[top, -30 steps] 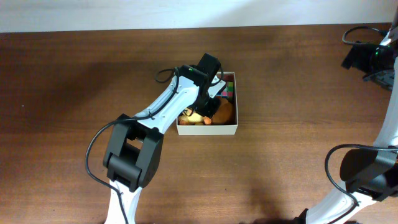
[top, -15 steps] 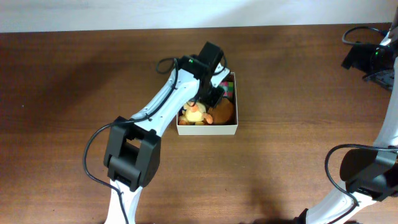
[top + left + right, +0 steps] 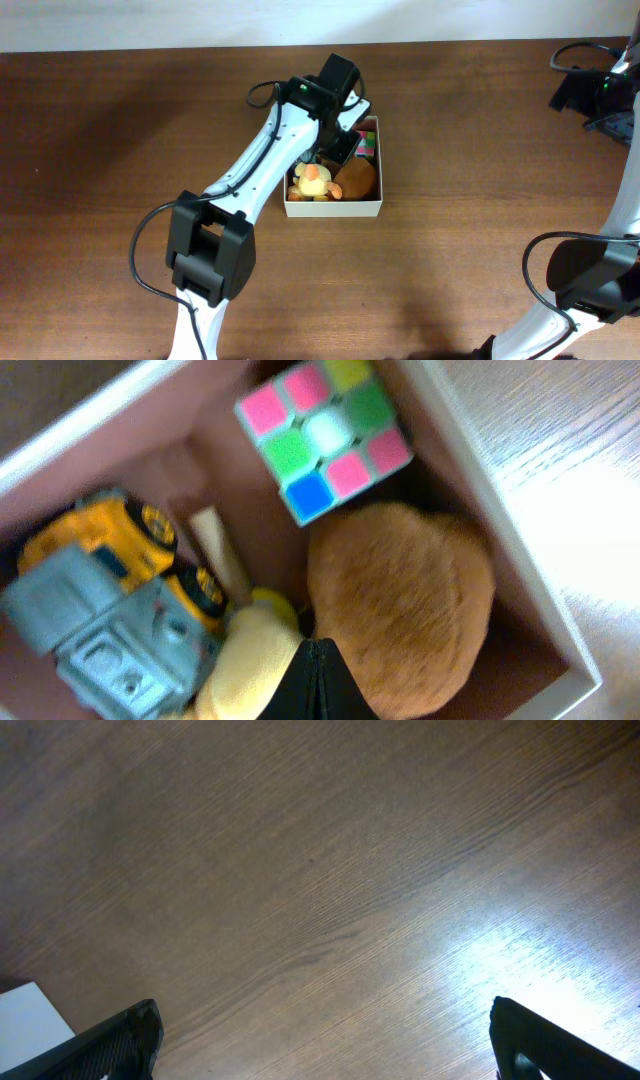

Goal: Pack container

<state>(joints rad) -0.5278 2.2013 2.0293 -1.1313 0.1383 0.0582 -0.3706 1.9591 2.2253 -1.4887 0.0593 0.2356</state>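
Container (image 3: 335,209) sits mid-bench (image 3: 120,150), packed tight with a yellow duck plush (image 3: 313,180) and a brown plush (image 3: 358,180) against its 6 o'clock wall, a grey-yellow truck (image 3: 110,610) beside them and a colour cube (image 3: 322,435) in the 1 o'clock corner. Left gripper (image 3: 316,660) hangs just over the plushes, jaws clenched on nothing, probably so it can press the load down without snagging. Right gripper (image 3: 322,1010) is far off at 2 o'clock over bare bench, jaws released and likely parked out of the way.

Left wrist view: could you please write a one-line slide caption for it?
Shut left gripper above a container holding a cube, brown plush, yellow plush and toy truck.
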